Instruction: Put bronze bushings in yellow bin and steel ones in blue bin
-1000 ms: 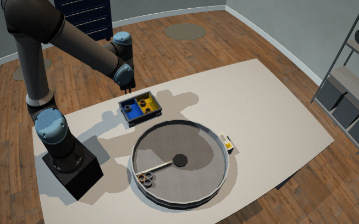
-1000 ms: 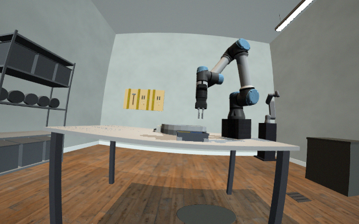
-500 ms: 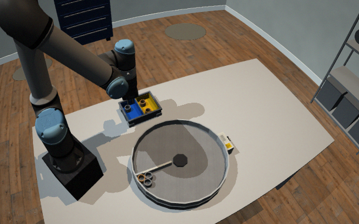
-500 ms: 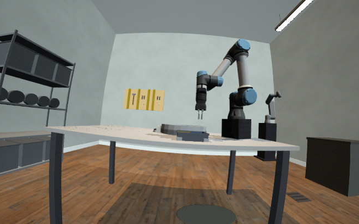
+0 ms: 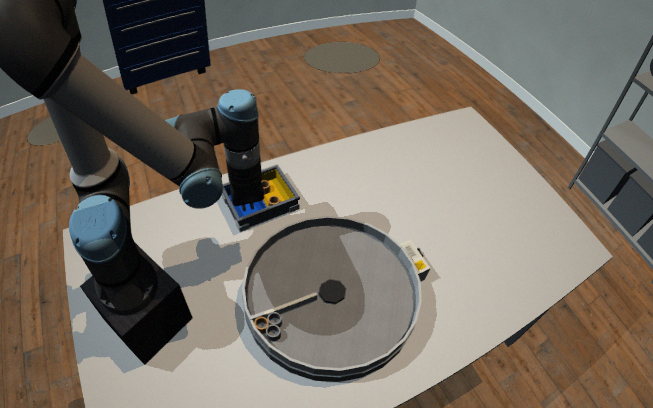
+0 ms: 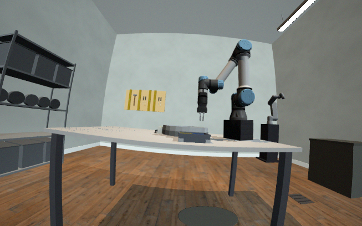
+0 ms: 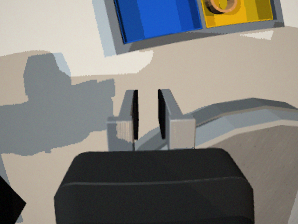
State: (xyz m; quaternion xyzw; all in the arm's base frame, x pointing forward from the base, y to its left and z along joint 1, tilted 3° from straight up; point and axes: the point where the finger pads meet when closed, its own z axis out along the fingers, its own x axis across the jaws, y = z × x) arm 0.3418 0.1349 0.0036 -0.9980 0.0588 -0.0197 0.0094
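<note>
My gripper (image 5: 248, 206) (image 6: 202, 120) (image 7: 148, 104) is partly open, with nothing between its fingers. It hangs high above the table, between the bins and the turntable in the wrist view. The turntable (image 5: 387, 309) (image 6: 173, 129) (image 7: 265, 162) carries one bronze bushing (image 5: 255, 324) and two steel bushings, one (image 5: 274, 314) beside the bar and one (image 5: 273, 337) nearer the rim. The yellow bin (image 5: 284, 191) (image 7: 245, 19) holds two bronze bushings; one (image 7: 221, 11) shows in part in the wrist view. The blue bin (image 7: 160, 20) is partly hidden by the gripper and cropped in the wrist view.
A fixed bar (image 5: 288, 305) crosses the turntable from rim to dark hub (image 5: 332, 291), beside the three bushings. A small labelled box (image 5: 414, 257) stands against the turntable's outer right side. The robot's black base block (image 5: 141, 324) stands left of the turntable.
</note>
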